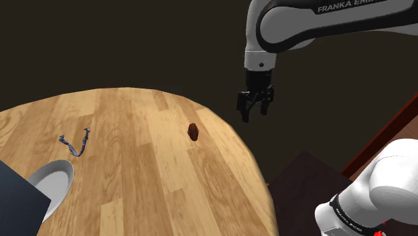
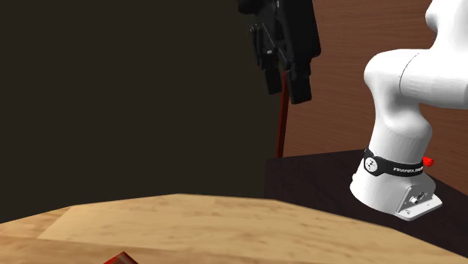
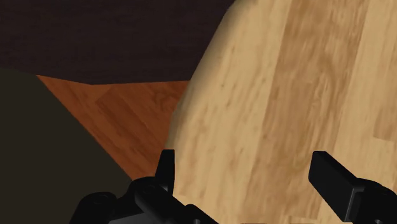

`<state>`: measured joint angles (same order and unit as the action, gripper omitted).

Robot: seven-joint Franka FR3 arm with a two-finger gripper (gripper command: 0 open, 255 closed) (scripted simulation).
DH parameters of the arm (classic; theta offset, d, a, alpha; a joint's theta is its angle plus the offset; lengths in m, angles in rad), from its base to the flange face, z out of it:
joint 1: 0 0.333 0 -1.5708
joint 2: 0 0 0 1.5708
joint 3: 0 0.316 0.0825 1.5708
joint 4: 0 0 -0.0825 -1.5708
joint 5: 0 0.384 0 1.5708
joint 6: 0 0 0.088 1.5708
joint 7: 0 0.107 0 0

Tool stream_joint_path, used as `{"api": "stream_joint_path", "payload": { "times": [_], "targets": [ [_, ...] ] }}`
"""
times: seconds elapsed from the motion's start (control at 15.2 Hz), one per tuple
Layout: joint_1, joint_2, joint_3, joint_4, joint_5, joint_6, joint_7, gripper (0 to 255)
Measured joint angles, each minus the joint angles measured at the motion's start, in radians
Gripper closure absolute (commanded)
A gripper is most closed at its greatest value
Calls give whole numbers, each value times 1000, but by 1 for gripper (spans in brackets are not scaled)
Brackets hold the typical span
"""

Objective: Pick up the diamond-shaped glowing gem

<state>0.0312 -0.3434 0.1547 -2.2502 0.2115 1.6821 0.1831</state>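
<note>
"Above the curved edge of the table [image 1: 154, 194], how did the end effector [image 1: 255, 110] stand?"

"Released. It hung in the air with nothing in it. The wrist view showed its two black fingers [image 3: 337, 184] apart, with bare wood grain between them and reddish floor [image 3: 121, 114] past the rim."

"And the gem?"

"The gem [image 1: 193, 131], a small dark red piece, lay on the table, toward the shoulder view's left of the end effector and lower, well apart from it. A red corner [image 2: 120, 259] showed at the second exterior view's bottom edge. Whether it was the same thing, I could not tell."

"Anything else on the wood?"

"A blue cord [image 1: 75, 144] lay toward the shoulder view's left, near a white bowl [image 1: 53, 181]. A dark blue slab [image 1: 13, 198] partly covered that bowl at the corner."
</note>
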Motion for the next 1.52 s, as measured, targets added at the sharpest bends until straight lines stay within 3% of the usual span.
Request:
{"api": "stream_joint_path", "payload": {
  "times": [0.66,1.12,1.52],
  "targets": [
    [35,399,70,268,41,109,190,0],
    [75,671,86,520,42,118,312,0],
    [84,733,85,528,40,169,316,0]
  ]
}}
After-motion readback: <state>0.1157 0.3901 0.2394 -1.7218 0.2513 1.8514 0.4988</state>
